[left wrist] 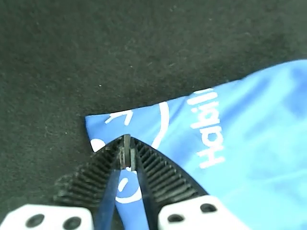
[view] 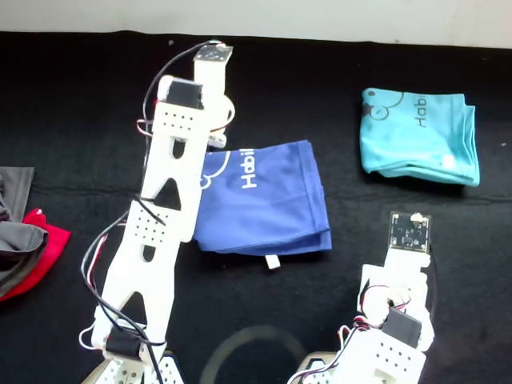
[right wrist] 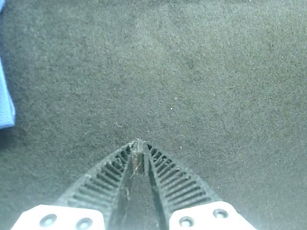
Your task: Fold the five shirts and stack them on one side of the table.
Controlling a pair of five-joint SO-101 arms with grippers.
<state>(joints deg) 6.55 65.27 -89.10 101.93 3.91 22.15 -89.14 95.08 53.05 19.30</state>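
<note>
Holds the left gripper [left wrist: 125, 154] closed tip to tip right over the far-left corner of the blue shirt [view: 272, 200]. Cannot tell whether any cloth is caught between the tips. Looks more like resting on the corner than pinching it. Has the left arm [view: 160, 224] stretched out along the shirt's left edge, probably because that corner is the one to square up or to drag by.

Shows the blue shirt lying mid-desk, already folded into a rough rectangle, with a small white tag [view: 273, 262] poking out at its near edge. Shows the teal shirt [view: 420, 136] folded too, well apart at the far right — likely the start of the stack, so probably where the blue one belongs next. Has a heap of grey and red shirts [view: 24, 240] bunched at the left edge of the black desk [view: 80, 104], unfolded, presumably parked out of the way until needed.

Holds the right gripper [right wrist: 138, 152] back at the near right, jaws fully together with nothing in them, above bare desk just right of the blue shirt — clear of the left arm's work. Judging by what lies here: two folded, the heap yet to do.
</note>
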